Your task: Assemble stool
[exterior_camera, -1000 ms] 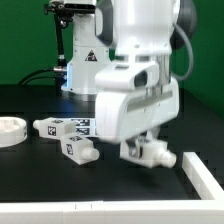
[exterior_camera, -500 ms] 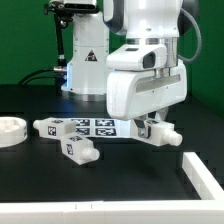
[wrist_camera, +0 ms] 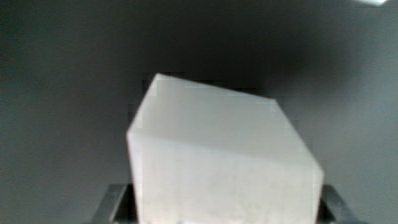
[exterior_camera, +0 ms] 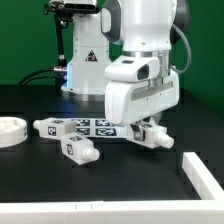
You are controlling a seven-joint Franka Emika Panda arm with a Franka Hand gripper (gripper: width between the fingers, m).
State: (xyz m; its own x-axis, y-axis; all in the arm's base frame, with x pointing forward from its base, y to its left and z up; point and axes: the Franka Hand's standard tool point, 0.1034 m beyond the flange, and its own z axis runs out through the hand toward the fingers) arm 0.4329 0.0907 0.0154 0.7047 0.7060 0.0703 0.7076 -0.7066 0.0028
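One seat (exterior_camera: 10,130), three legs (exterior_camera: 80,151), gripper (exterior_camera: 148,130) holding one.

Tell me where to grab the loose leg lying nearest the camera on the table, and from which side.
Take the loose leg across its mid-body, coming straight down from above. It lies on its side with its long axis level, so its flat flanks probably suit a pinch. The pincer is shut on a second leg, so place that first.
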